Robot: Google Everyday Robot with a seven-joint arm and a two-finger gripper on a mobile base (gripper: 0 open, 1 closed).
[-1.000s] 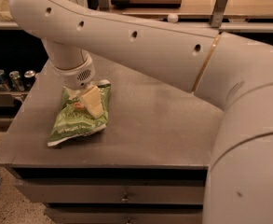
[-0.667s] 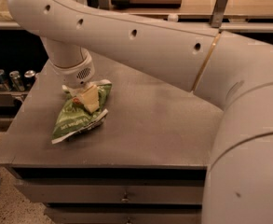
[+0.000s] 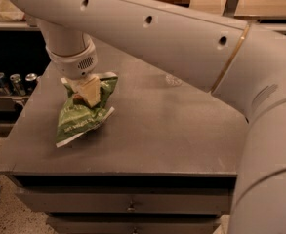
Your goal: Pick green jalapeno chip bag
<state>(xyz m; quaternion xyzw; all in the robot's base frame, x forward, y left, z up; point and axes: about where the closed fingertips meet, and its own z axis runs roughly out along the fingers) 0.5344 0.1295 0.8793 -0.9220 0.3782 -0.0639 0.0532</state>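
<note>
The grey table (image 3: 172, 130) in front of me has a flat, dull top with a few scuffs, and a bank of drawers (image 3: 130, 201) with small knobs sits under its front edge. To the left, on a dark shelf lower than the tabletop, stands a row of drink cans (image 3: 15, 83). Pale wooden shelving runs along the back of the room. The floor (image 3: 6, 213) at the lower left is speckled.

The big white arm (image 3: 181, 38) sweeps in from the right and turns down over the left part of the table. There the gripper (image 3: 88, 94) has its pale fingers pinched together on the upper end of the green jalapeno chip bag (image 3: 81, 118).

The bag is glossy green with faint white lettering. It is crumpled where it is squeezed, and its lower end has a pale crimped strip. It hangs tilted rather than lying flat. Its long axis slants from the gripper, up and to the right, down toward the table's front-left corner. I cannot tell whether the low crimped end touches the tabletop or hangs just above it.
</note>
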